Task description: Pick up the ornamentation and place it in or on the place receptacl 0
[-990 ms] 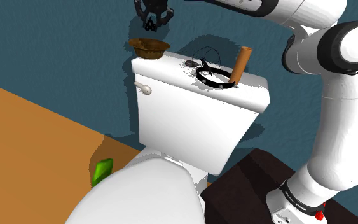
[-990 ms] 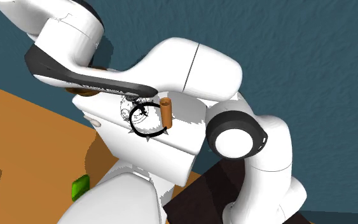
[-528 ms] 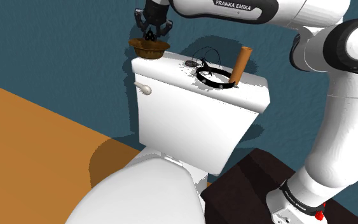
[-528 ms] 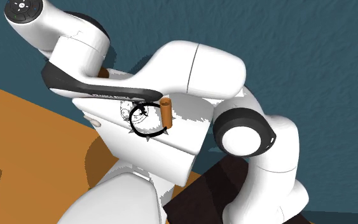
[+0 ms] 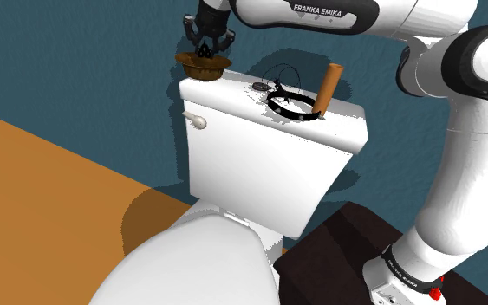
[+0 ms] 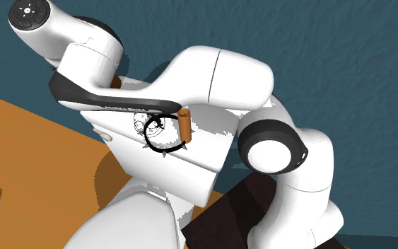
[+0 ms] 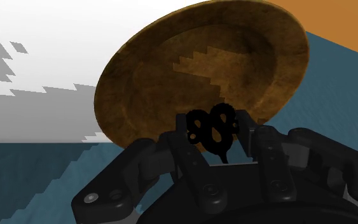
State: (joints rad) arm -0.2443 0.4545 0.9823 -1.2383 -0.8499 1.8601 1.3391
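In the upper middle of the shoulder view, the tool (image 5: 205, 42) is clenched on a small black ornament (image 7: 213, 126) over the brown bowl (image 5: 203, 66), which stands at the left end of the toilet tank (image 5: 233, 100). A black ring (image 5: 290, 107) and a brown tube (image 5: 327, 88) sit further right, clear of the tool.

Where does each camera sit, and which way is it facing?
Shoulder view: beside the stand, looking down at the toilet tank; the white arm crosses overhead.
Second exterior view: above, facing the tank past the arm's elbow.
Wrist view: on the hand, looking past jaws clasping a black ornament into a brown bowl.
Shared: both exterior views show the black ring.
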